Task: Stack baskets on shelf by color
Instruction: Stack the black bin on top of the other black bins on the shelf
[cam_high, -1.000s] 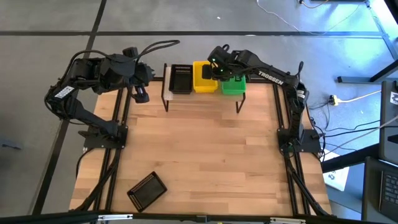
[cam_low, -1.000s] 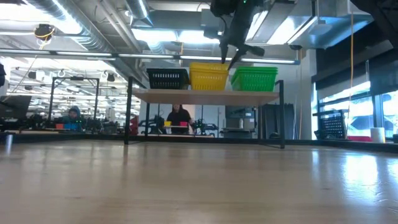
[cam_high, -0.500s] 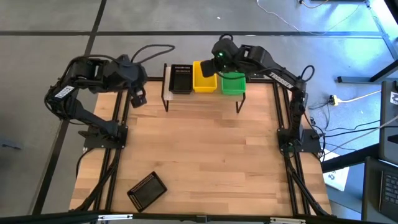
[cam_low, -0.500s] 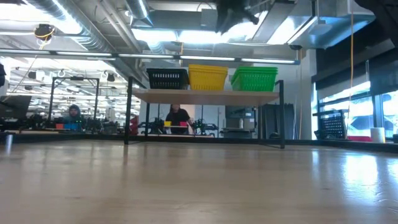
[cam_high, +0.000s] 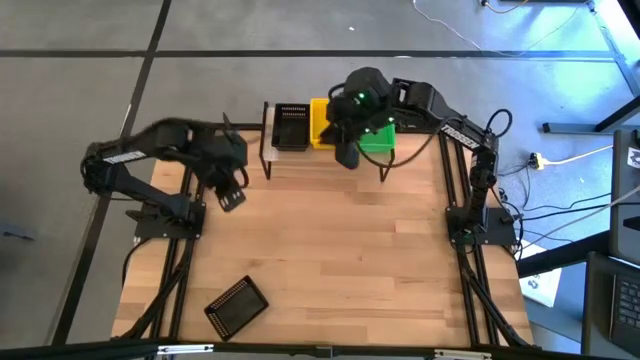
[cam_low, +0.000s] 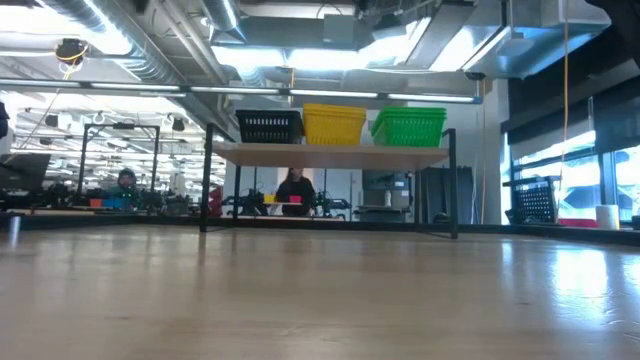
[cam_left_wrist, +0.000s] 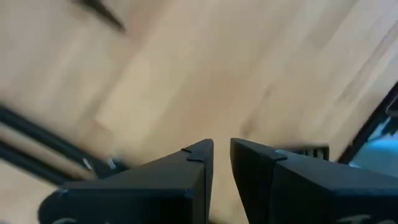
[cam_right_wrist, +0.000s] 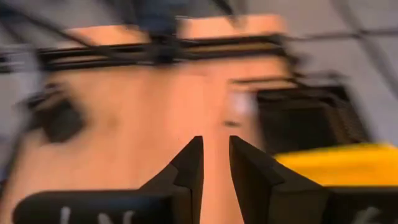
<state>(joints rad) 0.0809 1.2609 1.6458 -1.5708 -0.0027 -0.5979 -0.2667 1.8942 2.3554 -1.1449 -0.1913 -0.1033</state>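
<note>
The shelf (cam_high: 322, 160) stands at the table's far edge and its plank (cam_low: 330, 152) carries three stacks of baskets. From left to right these are black (cam_high: 291, 127) (cam_low: 268, 126), yellow (cam_high: 322, 120) (cam_low: 334, 123) and green (cam_high: 380, 136) (cam_low: 408, 126). Another black basket (cam_high: 236, 305) lies askew on the tabletop by the near edge, left of centre. My right gripper (cam_high: 347, 157) (cam_right_wrist: 216, 144) hovers high over the shelf's front edge with its fingers nearly together and nothing between them. My left gripper (cam_high: 231, 199) (cam_left_wrist: 222, 148) hangs over the table's far left part, also shut and empty.
Bare wooden tabletop (cam_high: 330, 250) stretches between the shelf and the lone black basket. The shelf's thin black legs (cam_high: 267, 168) stand at its ends. Both arm bases sit at the table's left and right edges. People sit far back in the room (cam_low: 294, 186).
My right gripper has risen off the yellow stack and swung back toward the near side, now above the shelf's front edge. My left gripper has moved from the far left edge toward the near side, over the tabletop. The baskets have stayed put.
</note>
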